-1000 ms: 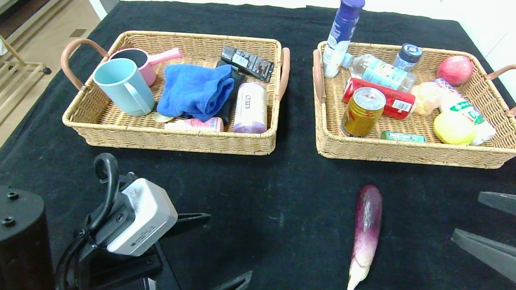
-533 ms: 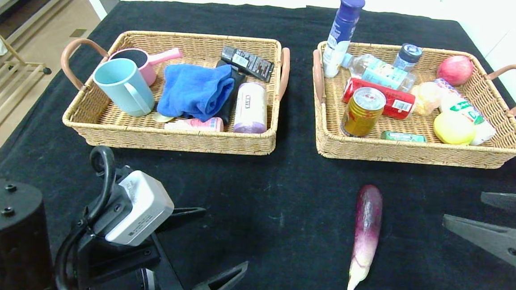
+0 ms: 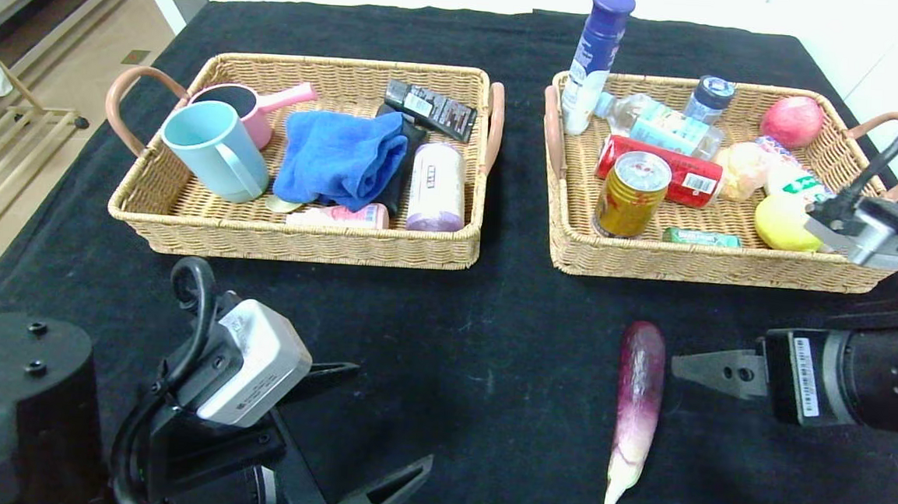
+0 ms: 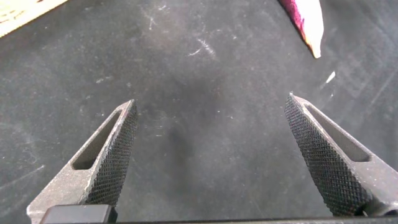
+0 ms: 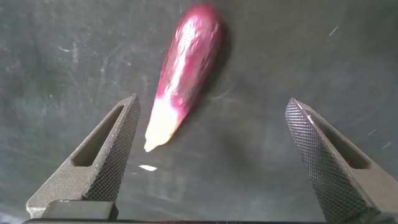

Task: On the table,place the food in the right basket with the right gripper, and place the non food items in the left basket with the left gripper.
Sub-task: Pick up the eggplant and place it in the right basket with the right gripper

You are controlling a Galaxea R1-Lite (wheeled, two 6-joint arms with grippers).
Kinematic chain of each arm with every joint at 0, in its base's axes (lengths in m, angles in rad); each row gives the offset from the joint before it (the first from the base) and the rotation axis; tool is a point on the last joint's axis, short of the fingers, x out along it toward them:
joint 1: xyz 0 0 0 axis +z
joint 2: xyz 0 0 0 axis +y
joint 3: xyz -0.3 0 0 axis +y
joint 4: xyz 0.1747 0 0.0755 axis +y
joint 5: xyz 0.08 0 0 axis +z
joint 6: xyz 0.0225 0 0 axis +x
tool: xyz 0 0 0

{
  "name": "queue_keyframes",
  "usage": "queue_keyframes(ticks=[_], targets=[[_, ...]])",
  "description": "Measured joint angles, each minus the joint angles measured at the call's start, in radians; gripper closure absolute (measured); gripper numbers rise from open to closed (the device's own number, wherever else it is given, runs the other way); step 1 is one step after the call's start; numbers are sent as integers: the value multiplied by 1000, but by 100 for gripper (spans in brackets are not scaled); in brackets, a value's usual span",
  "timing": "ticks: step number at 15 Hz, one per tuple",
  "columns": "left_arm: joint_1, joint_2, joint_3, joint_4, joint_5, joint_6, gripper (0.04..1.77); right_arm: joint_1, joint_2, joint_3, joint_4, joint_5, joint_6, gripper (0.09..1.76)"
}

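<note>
A purple vegetable with a pale tip (image 3: 637, 404) lies on the black table in front of the right basket (image 3: 713, 272). It also shows in the right wrist view (image 5: 186, 62) and at the edge of the left wrist view (image 4: 305, 18). My right gripper (image 3: 680, 367) is open and empty, just to the right of the vegetable at mid-length; in the right wrist view (image 5: 211, 101) the vegetable's pale tip lies between the fingers, nearer one of them. My left gripper (image 3: 388, 420) is open and empty over bare cloth at the front left (image 4: 211, 99).
The left basket (image 3: 301, 244) holds a blue cup, a pink cup, a blue cloth and several small items. The right basket holds a gold can (image 3: 630, 193), bottles, an apple and other food. A tall blue-capped bottle (image 3: 597, 58) stands at its far left corner.
My right arm has come in from the right edge to just beside the vegetable, and its wrist has turned. My left arm has barely shifted.
</note>
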Motion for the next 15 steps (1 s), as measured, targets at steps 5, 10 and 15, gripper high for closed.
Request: queue_keyframes(ticks=[5, 10, 15], targets=[[0, 1, 2, -2, -12, 0, 10, 51, 158, -163, 162, -29, 160, 14], [0, -1, 2, -2, -12, 1, 9, 79, 257, -185, 166, -58, 199, 14], [-1, -8, 2, 1, -13, 2, 9, 80, 317, -185, 166, -59, 230, 14]])
